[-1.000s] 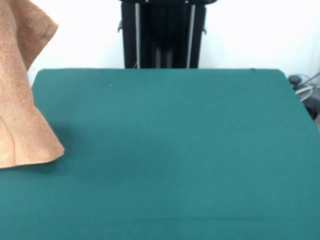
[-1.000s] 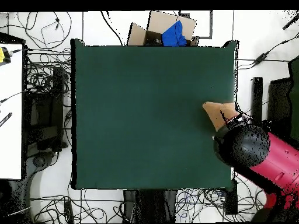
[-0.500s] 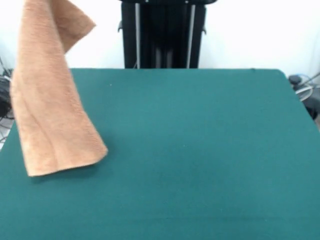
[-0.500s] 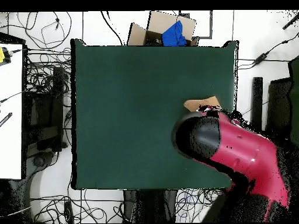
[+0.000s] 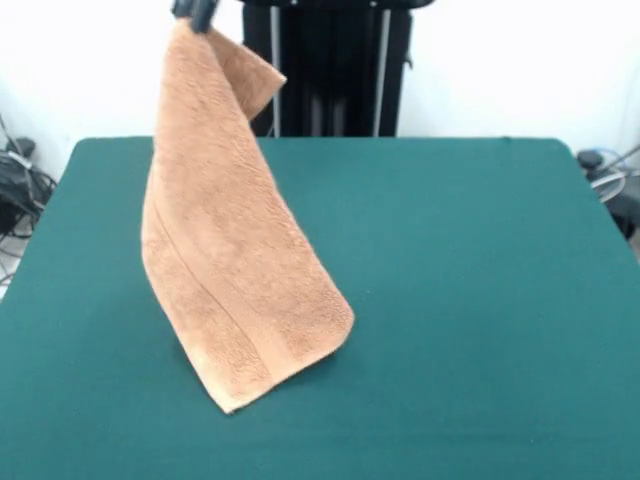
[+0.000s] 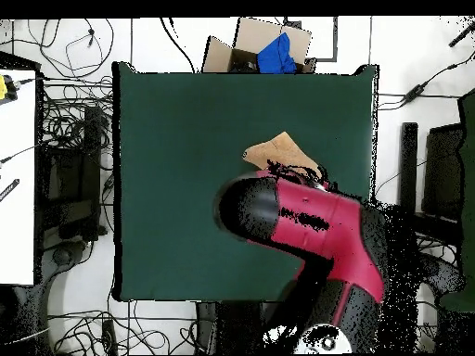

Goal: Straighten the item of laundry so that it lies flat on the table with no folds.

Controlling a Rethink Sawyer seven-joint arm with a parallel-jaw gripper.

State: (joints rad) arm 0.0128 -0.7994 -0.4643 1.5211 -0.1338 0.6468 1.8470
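The item of laundry (image 5: 235, 270), an orange-tan terry towel, hangs in a long fold from my gripper (image 5: 195, 12), whose dark tips show at the top edge and are shut on the towel's upper corner. Its lower hem hangs just above the green table (image 5: 470, 290), left of centre. From overhead only a tan corner of the towel (image 6: 278, 150) pokes out beyond the red arm (image 6: 306, 227), which hides the gripper and the rest of the cloth.
A cardboard box with blue cloth (image 6: 269, 48) sits beyond the table's far edge in the overhead view. Cables (image 6: 79, 139) lie on the floor around the table. A white desk (image 6: 17, 176) stands at the left.
The arm has swung from the table's side toward its middle. It has carried the hanging towel inward and swung the lower hem over the green top.
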